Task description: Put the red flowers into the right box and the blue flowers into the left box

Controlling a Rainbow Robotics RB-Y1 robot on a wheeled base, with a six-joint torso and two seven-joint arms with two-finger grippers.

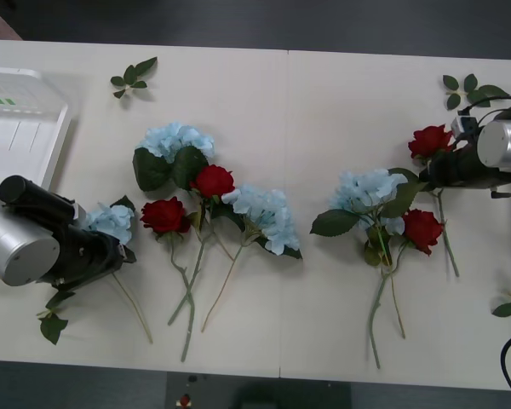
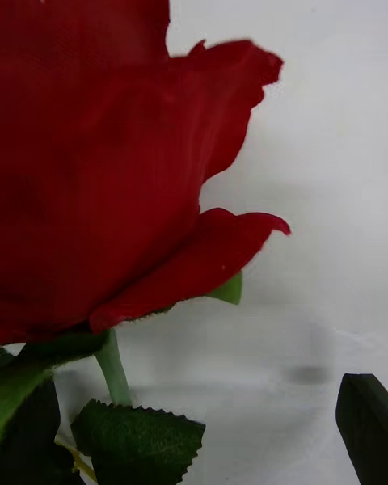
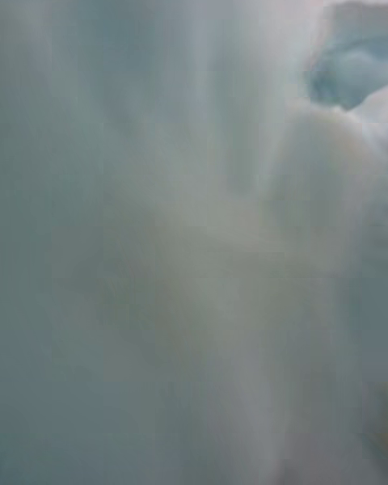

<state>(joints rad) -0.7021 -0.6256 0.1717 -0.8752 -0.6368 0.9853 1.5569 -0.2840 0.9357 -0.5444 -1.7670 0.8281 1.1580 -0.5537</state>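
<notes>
The left gripper [image 1: 102, 247] is at the counter's [image 1: 324, 111] left side, pressed against a blue flower [image 1: 112, 221]; its jaws are hidden, so I cannot tell their state. The right gripper [image 1: 439, 166] is by a red flower [image 1: 430, 141], its jaws maybe open. The left box [image 1: 21, 128] is cut off.

Four red flowers [image 1: 213, 181], four blue flowers [image 1: 175, 139], one left box [image 1: 21, 128].
</notes>
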